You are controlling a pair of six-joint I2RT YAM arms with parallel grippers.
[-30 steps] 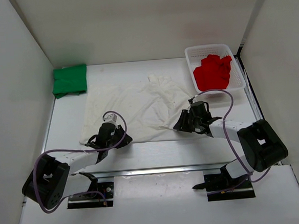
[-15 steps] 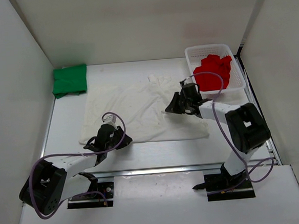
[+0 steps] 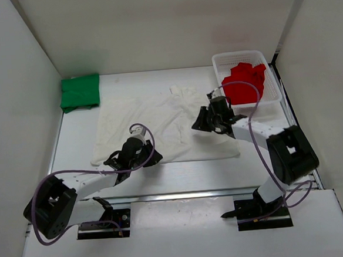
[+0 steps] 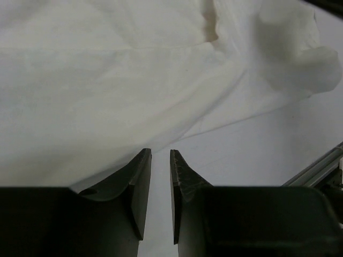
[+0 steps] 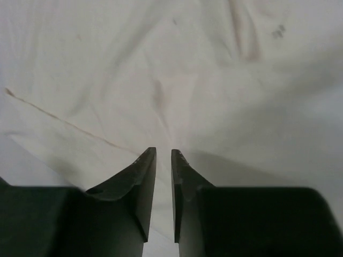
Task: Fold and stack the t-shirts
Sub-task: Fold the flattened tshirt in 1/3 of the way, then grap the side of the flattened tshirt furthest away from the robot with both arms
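I saw the white shirt (image 3: 159, 120) lying spread out, crumpled and not yet folded, across the middle of the table (image 3: 180, 174). Its near hem ran close to the front edge. The green shirt (image 3: 80, 92) sat folded at the far left corner, well apart from the white one. The red shirt (image 3: 245, 82) lay bunched inside the white basket (image 3: 237, 55) at the far right corner.

The left gripper (image 3: 137, 156) was low at the white shirt's near hem, left of centre. In its own camera its tips (image 4: 161, 155) reached just to the edge of the cloth (image 4: 107, 96), with bare table behind them. The fingers (image 4: 140, 176) stood a narrow slit apart, and I could see nothing caught between them.

The right gripper (image 3: 211, 121) was raised above the right side of the white shirt, near the basket. From its wrist the tips (image 5: 163, 152) were over wrinkled white cloth (image 5: 177, 69), where a crease ran towards them. Those fingers (image 5: 143, 182) were also slightly parted, holding nothing that I could make out.
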